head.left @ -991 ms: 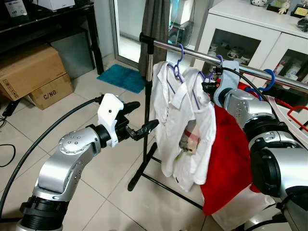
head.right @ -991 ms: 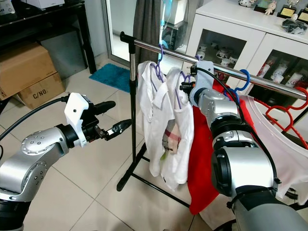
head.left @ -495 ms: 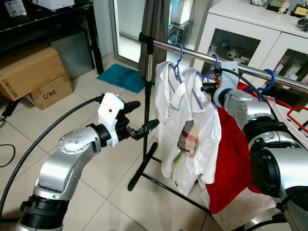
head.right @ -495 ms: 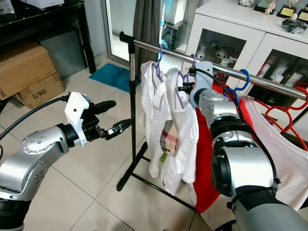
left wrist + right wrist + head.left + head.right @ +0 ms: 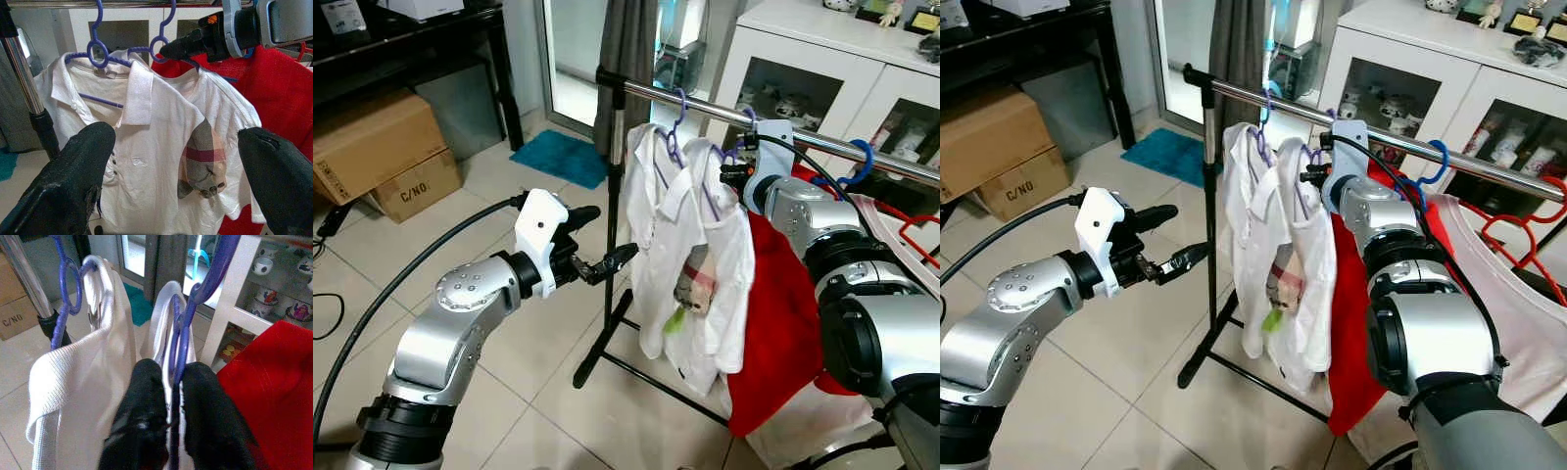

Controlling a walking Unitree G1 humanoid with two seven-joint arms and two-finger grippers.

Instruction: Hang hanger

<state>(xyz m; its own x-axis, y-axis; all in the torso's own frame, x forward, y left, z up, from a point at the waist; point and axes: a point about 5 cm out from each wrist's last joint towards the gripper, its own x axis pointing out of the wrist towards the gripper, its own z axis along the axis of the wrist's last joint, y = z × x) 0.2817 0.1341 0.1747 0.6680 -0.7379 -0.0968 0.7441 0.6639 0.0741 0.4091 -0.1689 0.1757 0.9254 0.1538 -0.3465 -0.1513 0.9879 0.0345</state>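
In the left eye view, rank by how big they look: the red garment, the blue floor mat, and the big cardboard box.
1. Red garment, though nearer the camera.
2. Cardboard box, cut off at the picture's edge.
3. Blue floor mat, clearly smallest.

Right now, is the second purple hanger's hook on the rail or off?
On. The purple hanger's hook curves over the rail; the right gripper pinches its neck.

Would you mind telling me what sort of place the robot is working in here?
Most likely a room in a home: a clothes rail hung with shirts stands on a tiled floor, beside a white glass-fronted cabinet and cardboard boxes.
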